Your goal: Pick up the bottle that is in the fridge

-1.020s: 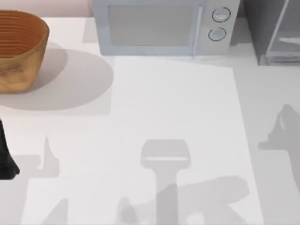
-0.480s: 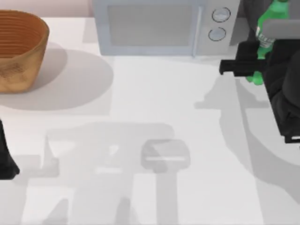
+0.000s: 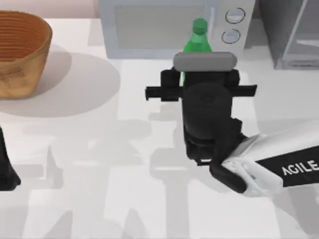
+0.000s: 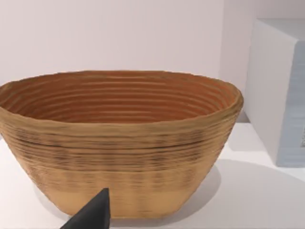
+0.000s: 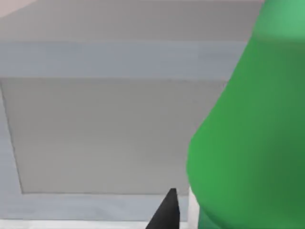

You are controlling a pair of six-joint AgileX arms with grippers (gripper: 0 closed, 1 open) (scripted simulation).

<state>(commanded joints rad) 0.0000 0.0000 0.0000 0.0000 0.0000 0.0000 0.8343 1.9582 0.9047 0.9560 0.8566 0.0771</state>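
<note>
The right pincer [image 3: 199, 82] is closed on the bottle [image 3: 197, 40], held upright just in front of the microwave [image 3: 149, 30] door, well left of the fridge [image 3: 294, 30]. Farther left of the microwave sits the basket [image 3: 20, 55]; the left pincer [image 3: 6, 164] is parked in front of it, its opening impossible to tell.

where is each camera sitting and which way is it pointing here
Top view: above the table, looking down at the bottle, microwave, basket and fridge; the right arm and right gripper show at centre, the left gripper at the left edge.
Left wrist view: on the left arm, facing the basket; one dark fingertip shows.
Right wrist view: on the right arm, facing the microwave door with the bottle close; one fingertip shows.
Shared: top and left wrist views share the basket; top and right wrist views share the bottle and microwave.
</note>
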